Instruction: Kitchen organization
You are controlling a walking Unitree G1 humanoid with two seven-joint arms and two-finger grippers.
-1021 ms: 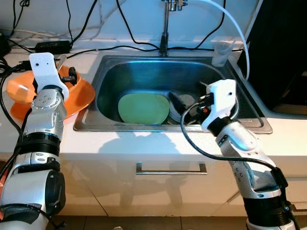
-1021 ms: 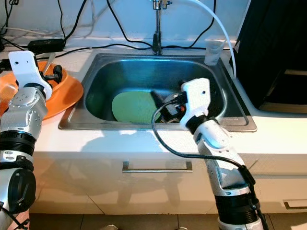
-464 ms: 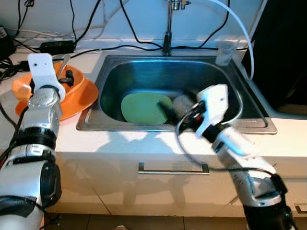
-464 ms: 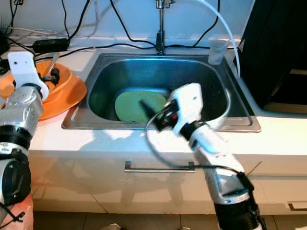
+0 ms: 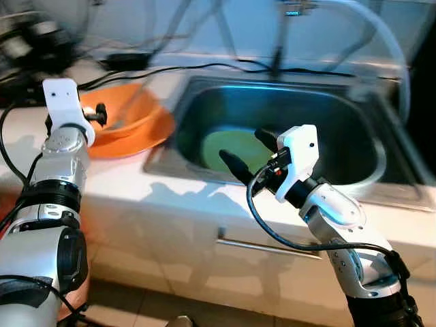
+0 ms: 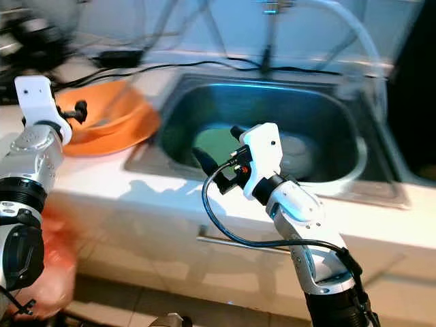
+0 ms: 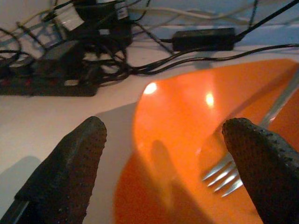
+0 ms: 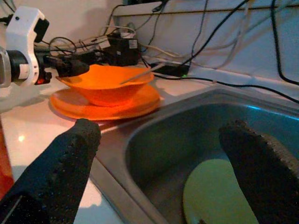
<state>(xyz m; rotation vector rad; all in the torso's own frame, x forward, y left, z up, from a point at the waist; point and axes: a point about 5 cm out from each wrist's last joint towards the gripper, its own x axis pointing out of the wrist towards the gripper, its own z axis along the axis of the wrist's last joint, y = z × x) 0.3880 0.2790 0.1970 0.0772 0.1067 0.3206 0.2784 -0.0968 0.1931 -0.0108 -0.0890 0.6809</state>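
Right wrist view first. Caught the right end effector (image 5: 246, 148) spread wide with nothing between the fingers, hanging over the near edge of the sink (image 8: 154, 144) and aimed across it toward the orange stack. Spotted the green plate (image 8: 219, 196) lying flat on the sink floor, just below and ahead of that end effector, not touched by it. Looked pale green, smooth, round and shallow. Probably slick if wet, but couldn't tell wetness from here.

Over on the robot's left, found the left end effector (image 7: 163, 154) also open and empty-handed, fingers straddling the rim of the orange bowl (image 8: 105, 84). Noticed the bowl sitting on an orange plate (image 8: 107, 105) on the white surface (image 5: 122, 184) beside the sink, with a fork (image 7: 233, 170) leaning inside it, tines down. Glossy plastic look on both orange pieces. Saw a tangle of cables (image 7: 107, 65) at the back of the surface, near the bowl.

Guessing the step in hand was getting the green plate out of the sink to join that stack. To do it well: would tip one finger under the plate's near rim instead of pinching straight down on a flat disc, then close gently and lift slowly clear of the sink wall. Would also wait for the head views to settle, since both looked badly smeared.
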